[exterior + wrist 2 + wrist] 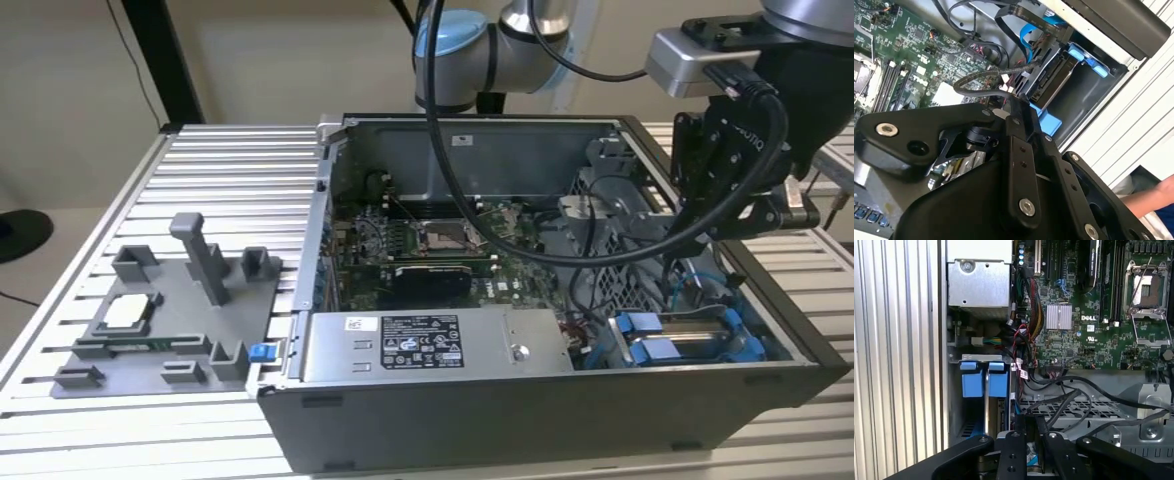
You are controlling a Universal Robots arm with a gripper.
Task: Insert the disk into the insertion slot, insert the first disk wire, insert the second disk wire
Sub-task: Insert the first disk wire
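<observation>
One black wire (961,82) sits clenched in the end effector (1016,102) near the disk (999,385), half hidden in its bay.

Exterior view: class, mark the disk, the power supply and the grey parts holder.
disk (665,350), exterior view, blue carrier front.
power supply (420,343), exterior view, dark label.
grey parts holder (180,325), exterior view, flat base.

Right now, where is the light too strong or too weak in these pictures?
Exterior view: the table is evenly lit, the inside of the computer case dimmer. Second wrist view: the table is washed out white, the black hand dark. First wrist view: the bay around the disk lies in shadow.
</observation>
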